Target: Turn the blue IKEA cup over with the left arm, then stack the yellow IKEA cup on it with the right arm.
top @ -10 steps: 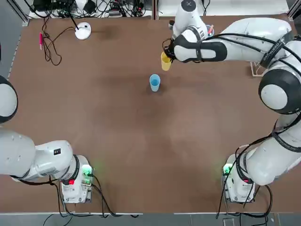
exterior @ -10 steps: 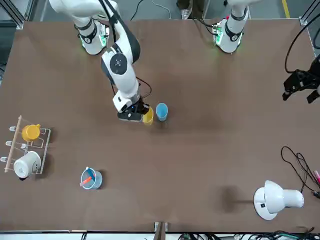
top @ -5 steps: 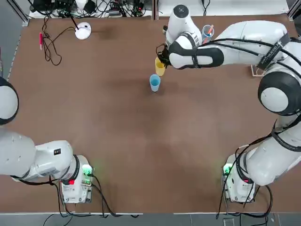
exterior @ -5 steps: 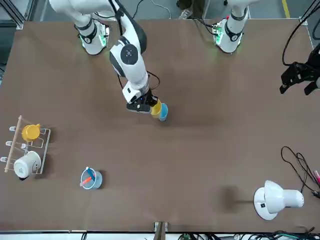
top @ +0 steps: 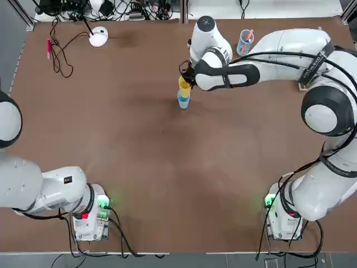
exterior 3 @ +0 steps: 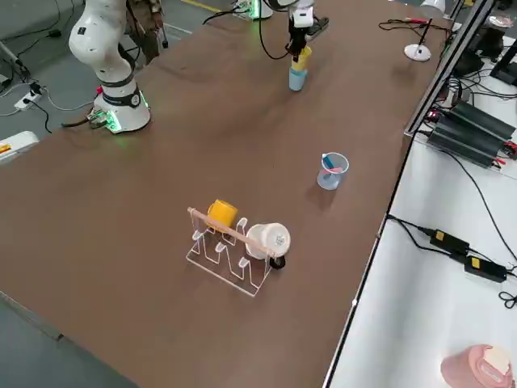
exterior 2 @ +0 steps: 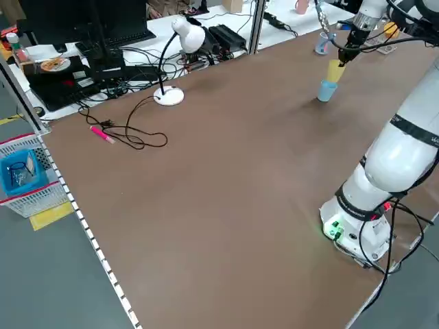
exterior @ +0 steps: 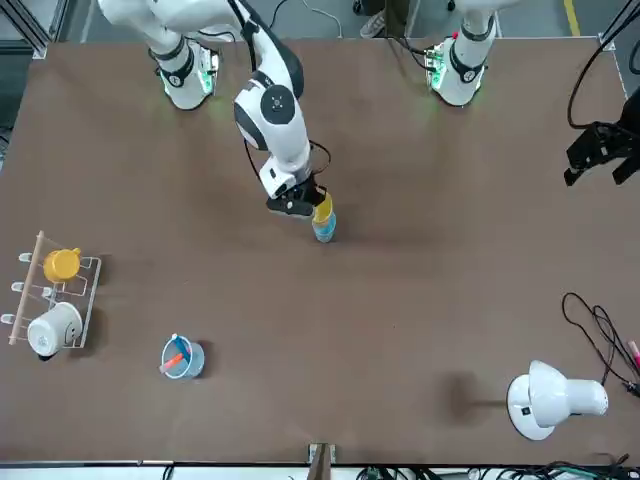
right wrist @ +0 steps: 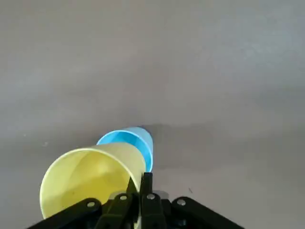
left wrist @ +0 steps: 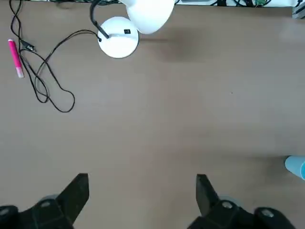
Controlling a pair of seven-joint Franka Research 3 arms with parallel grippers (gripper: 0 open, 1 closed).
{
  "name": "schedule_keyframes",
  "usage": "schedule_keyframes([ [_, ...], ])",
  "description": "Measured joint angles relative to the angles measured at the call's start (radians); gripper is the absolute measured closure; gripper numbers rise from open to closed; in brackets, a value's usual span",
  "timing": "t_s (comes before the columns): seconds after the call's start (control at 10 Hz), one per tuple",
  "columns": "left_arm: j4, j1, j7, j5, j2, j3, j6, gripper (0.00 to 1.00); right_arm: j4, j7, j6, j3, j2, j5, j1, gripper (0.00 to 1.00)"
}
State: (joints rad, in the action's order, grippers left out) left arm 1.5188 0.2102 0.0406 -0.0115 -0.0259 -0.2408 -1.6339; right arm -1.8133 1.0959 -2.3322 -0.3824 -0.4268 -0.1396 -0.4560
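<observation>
The blue IKEA cup (top: 183,101) stands near the middle of the table's far half, also seen in the front view (exterior: 325,232) and the left side view (exterior 2: 326,90). Directly over it hangs the yellow IKEA cup (top: 184,85) (exterior: 322,208), mouth up. My right gripper (right wrist: 145,188) is shut on the rim of the yellow cup (right wrist: 90,176), and the blue cup (right wrist: 133,141) shows just past it. I cannot tell whether the two cups touch. My left gripper (left wrist: 140,191) is open and holds nothing. It hovers far off at the table's left side (exterior: 603,152).
A white desk lamp (top: 98,37) with a black cable and a pink pen (top: 48,47) lie at the far left. A clear blue tumbler with sticks (top: 244,41) stands at the far right. Beyond it is a rack (exterior: 50,295) with an orange mug and a white mug.
My right gripper has carried the yellow cup leftward and nearer, from beside the blue cup to right over it. The left gripper has barely shifted.
</observation>
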Motion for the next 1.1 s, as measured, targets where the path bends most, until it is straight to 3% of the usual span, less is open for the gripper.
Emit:
schedule_keyframes([
  [1.0, 0.000, 0.000, -0.002, 0.001, 0.015, 0.000, 0.005, 0.01, 0.040, 0.062, 0.002, -0.006, -0.061, -0.058, 0.000, 0.96],
  [1.1, 0.000, -0.003, -0.002, 0.001, 0.015, -0.002, 0.005, 0.01, 0.041, 0.063, 0.002, -0.007, -0.061, -0.059, 0.000, 0.87],
])
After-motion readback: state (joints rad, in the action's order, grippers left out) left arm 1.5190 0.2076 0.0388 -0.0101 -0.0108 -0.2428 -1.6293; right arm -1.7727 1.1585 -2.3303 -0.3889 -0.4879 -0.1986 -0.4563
